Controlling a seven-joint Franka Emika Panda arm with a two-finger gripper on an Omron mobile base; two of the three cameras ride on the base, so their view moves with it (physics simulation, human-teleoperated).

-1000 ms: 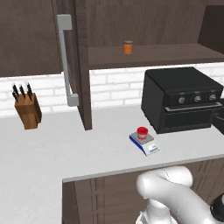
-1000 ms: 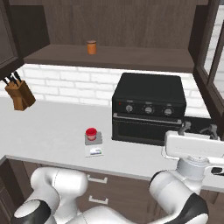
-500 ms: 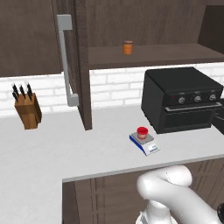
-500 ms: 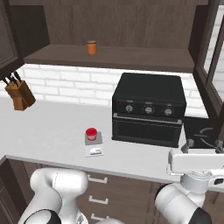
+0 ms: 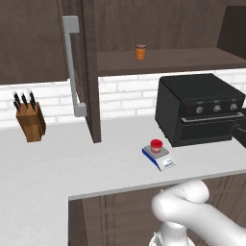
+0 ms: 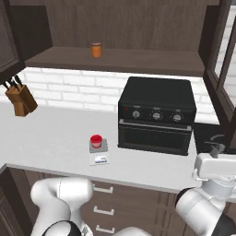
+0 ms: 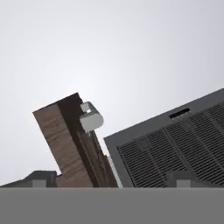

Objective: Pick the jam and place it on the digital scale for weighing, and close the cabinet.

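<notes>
The jam [image 5: 156,144] [image 6: 96,140], a squat red jar, stands on the grey platform of the digital scale [image 5: 166,162] [image 6: 100,158] on the counter in front of the oven. The cabinet has its left door [image 5: 89,72] swung out with its grey bar handle [image 5: 72,67], and its right glass door [image 6: 226,69] also stands out. My gripper [image 7: 111,181] is open, its tips far apart at the bottom of the hand view, facing a door edge [image 7: 59,140] and the handle end [image 7: 90,117]. The hand [image 6: 216,167] sits low at the counter's right end.
A black oven [image 5: 202,108] [image 6: 156,115] stands on the counter right of the scale. An orange jar [image 5: 140,52] [image 6: 96,49] is on the cabinet shelf. A knife block [image 5: 30,120] [image 6: 19,99] stands at the far left. A dark grille [image 7: 175,148] lies beside the door edge.
The hand has drifted right and a little lower at the counter's right end. The jam has stayed on the scale and the doors have not moved.
</notes>
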